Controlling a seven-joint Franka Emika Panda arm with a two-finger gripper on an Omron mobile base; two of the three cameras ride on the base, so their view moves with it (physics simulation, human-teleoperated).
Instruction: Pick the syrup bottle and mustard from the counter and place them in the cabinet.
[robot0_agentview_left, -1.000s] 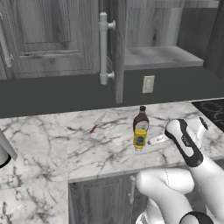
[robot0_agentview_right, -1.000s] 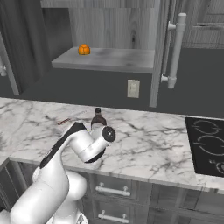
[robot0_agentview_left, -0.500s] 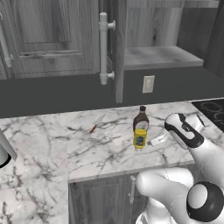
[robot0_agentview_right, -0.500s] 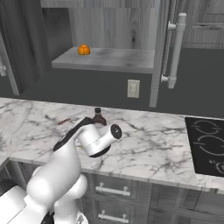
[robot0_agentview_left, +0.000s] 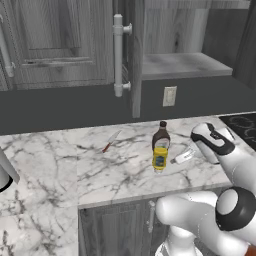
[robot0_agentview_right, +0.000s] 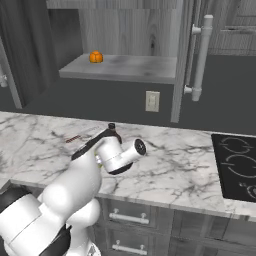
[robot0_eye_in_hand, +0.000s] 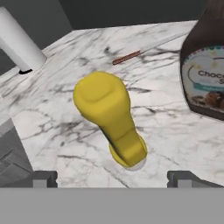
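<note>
A slim yellow mustard squeeze bottle (robot0_eye_in_hand: 113, 120) stands on the white marble counter (robot0_eye_in_hand: 65, 109). The gripper (robot0_eye_in_hand: 113, 177) hovers near it, jaws spread wide and empty. A dark brown syrup bottle (robot0_eye_in_hand: 205, 65) stands beside it.

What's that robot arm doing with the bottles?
The robot's open gripper hovers close beside the yellow mustard, which stands on the marble counter; the fingers aren't touching it. The brown syrup bottle stands right beside it. Neither bottle has been picked up. Above, the cabinet door is open, and a small orange thing sits on its shelf. A knife lies farther along the counter.
</note>
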